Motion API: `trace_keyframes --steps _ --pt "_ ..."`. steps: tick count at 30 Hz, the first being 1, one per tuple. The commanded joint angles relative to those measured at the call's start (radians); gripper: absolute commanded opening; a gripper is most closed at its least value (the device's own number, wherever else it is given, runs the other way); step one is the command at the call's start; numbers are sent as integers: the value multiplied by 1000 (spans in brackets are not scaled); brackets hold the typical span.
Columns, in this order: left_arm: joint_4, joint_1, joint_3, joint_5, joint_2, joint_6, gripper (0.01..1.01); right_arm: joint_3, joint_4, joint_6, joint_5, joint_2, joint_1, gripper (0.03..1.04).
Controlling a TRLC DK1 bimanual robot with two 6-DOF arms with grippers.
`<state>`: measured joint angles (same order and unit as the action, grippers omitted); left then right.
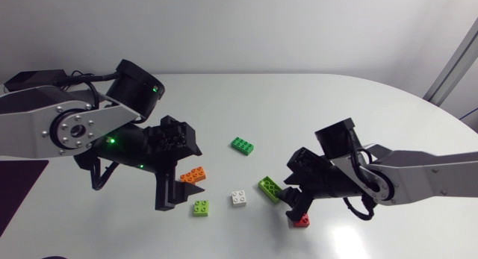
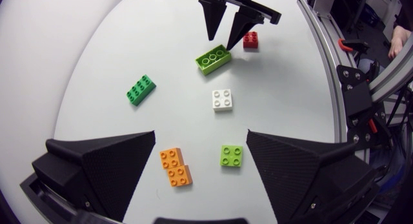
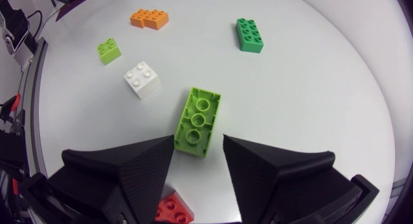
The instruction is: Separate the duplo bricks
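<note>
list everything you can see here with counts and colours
dark green brick: 1, green, far side of the group
lime long brick: 1, lime, underside up, just ahead of right claw
white brick: 1, white, mid-group
lime small brick: 1, lime, by left claw
red brick: 1, red, beside right claw
orange piece: 1, orange, seemingly two bricks joined
table: 1, white
left claw: 1, black, open
right claw: 1, black, open

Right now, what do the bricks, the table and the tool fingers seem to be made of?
The bricks, such as the upturned brick: probably hard moulded plastic; smooth, slightly glossy, with crisp hollow tubes. The table: smooth white top, perhaps laminate; soft sheen and faint reflections. The fingers of the right tool: matte black, finely grained, possibly printed plastic.
</note>
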<state>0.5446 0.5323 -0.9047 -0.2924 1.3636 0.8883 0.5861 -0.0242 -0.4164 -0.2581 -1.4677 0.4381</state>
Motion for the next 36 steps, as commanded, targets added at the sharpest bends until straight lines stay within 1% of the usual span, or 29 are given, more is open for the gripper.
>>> trace_keyframes --steps 1,3,8,16,20,22,24,26,32,36 --pt "-5 12 -3 -13 23 -26 989 12 -22 -13 -4 9 -10 893" --pt "-5 15 -3 -13 28 -26 989 8 -22 -15 -4 7 -10 923" --pt "-5 26 -13 -13 32 -34 989 14 -37 -2 -4 7 -1 923" --pt "-5 31 -8 -13 35 -37 989 17 -25 48 49 -43 73 921" --pt "-5 32 -8 -13 40 -38 989 32 -2 68 91 -100 99 874" --pt "-6 34 -8 -13 40 -40 989 43 4 76 111 -123 102 867" --pt "-6 37 -8 -13 40 -42 989 52 9 84 117 -132 102 797" --pt "-6 37 -7 -13 43 -42 989 57 15 94 123 -135 102 702" --pt "-6 37 -5 -13 48 -42 989 54 24 94 131 -132 93 282" --pt "-11 38 -5 -13 60 -40 989 43 20 82 123 -118 83 264"
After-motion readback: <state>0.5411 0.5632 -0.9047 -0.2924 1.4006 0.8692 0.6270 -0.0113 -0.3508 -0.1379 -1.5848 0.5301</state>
